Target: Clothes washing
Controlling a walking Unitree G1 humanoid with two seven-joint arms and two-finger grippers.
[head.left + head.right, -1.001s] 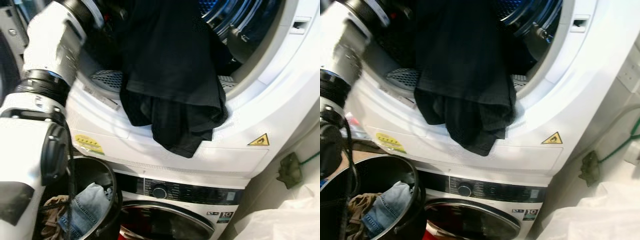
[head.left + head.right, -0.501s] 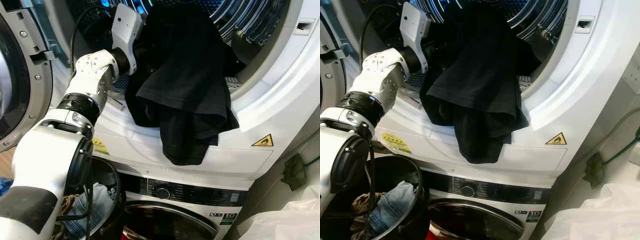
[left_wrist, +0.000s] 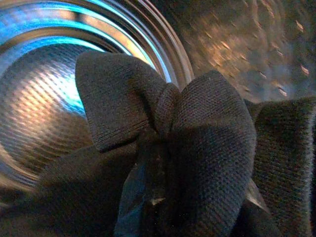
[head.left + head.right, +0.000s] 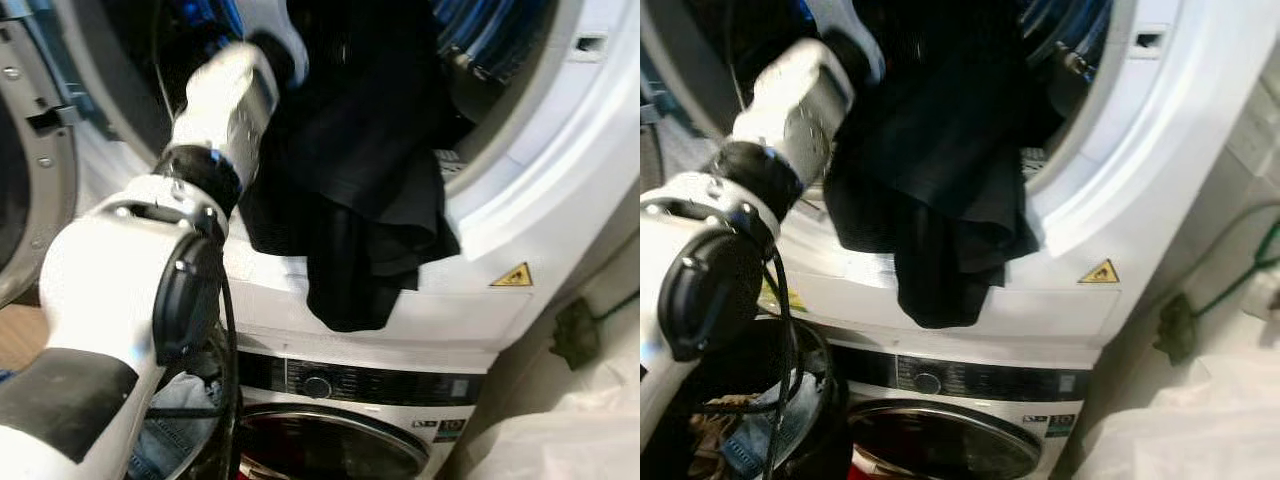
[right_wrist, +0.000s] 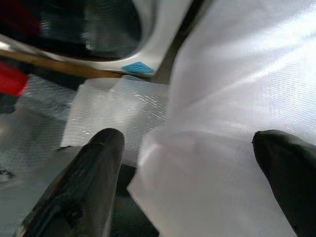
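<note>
Stacked white laundry machines fill the corner: a dryer with its round door open sits on a front-loading washer. From the dryer's drum a black garment spills over the lower rim and hangs down the front panel, near a yellow warning sticker. The left arm reaches into the opening beside the cloth; in the wrist view, bunched dark fabric sits right against the left gripper, which seems clamped on it, though its fingers are hidden. The right gripper hangs low with fingers spread over white plastic sheeting. A dark basket with denim stands left of the washer.
</note>
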